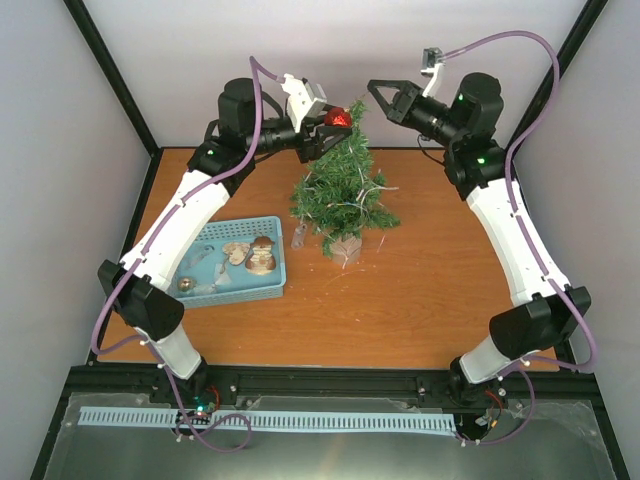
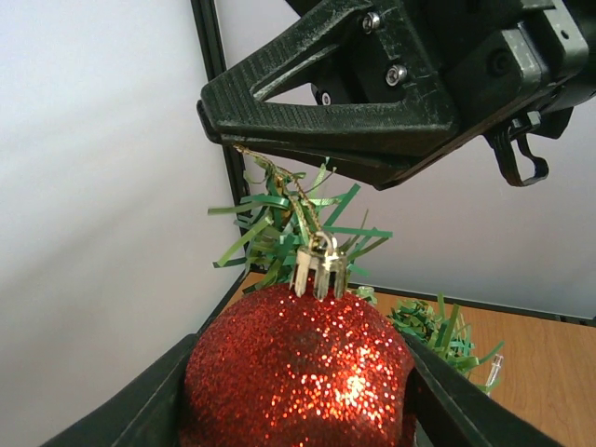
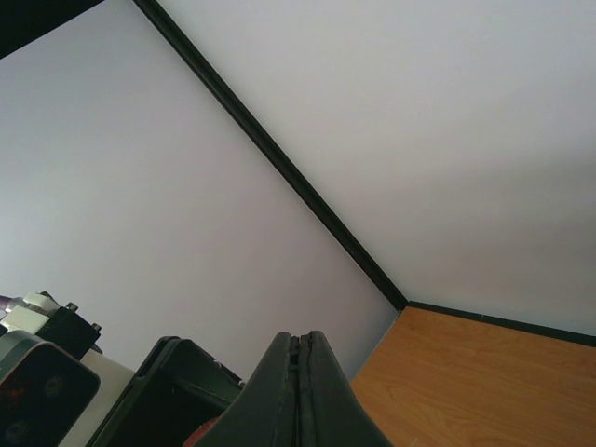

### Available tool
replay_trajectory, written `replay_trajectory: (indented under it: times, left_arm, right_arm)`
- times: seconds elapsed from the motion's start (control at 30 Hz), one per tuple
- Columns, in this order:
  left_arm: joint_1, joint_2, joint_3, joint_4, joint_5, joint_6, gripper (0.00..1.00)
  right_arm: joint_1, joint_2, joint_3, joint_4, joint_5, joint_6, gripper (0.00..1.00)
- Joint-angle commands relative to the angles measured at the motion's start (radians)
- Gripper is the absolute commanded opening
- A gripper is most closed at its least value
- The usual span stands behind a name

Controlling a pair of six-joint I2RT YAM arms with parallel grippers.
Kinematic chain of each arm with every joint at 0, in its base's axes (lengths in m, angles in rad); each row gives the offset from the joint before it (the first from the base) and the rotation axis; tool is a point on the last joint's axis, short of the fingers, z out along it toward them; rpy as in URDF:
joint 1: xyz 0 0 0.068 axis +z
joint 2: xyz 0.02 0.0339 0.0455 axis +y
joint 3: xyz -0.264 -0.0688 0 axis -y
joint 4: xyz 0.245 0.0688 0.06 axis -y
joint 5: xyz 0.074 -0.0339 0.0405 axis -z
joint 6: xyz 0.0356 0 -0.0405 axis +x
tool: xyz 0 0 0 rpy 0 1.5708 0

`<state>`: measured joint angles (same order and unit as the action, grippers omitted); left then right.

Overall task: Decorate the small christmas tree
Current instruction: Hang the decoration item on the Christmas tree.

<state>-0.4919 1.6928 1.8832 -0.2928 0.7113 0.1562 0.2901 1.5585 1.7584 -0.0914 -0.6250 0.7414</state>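
Green, the small christmas tree (image 1: 340,195) is set mid-table, a red bauble (image 2: 298,382) clasped at its tip by the half-spread left gripper (image 2: 303,358), the thread (image 2: 279,191) seemingly pinched in the closed right gripper (image 3: 299,340). Toppling could be caused by a tug.

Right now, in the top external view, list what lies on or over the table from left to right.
Blue basket → small christmas tree → right arm's white forearm. Left claw, right claw and red bauble overlap the tree: left out.
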Motion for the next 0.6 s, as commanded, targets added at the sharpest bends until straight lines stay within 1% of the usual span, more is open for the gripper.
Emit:
replay_trajectory:
  times: [0.0, 0.43, 0.57]
  left_arm:
    - [-0.002, -0.018, 0.004, 0.007, 0.019, 0.006, 0.4]
    - [-0.002, -0.015, 0.003, 0.008, 0.017, 0.008, 0.4]
    - [-0.002, -0.018, 0.0, 0.006, 0.016, 0.009, 0.4]
  right_arm:
    - [-0.006, 0.016, 0.04, -0.001, -0.013, -0.004, 0.03]
    - [-0.006, 0.051, 0.074, -0.037, -0.065, -0.026, 0.03]
    - [-0.006, 0.029, 0.014, -0.034, -0.077, -0.038, 0.03]
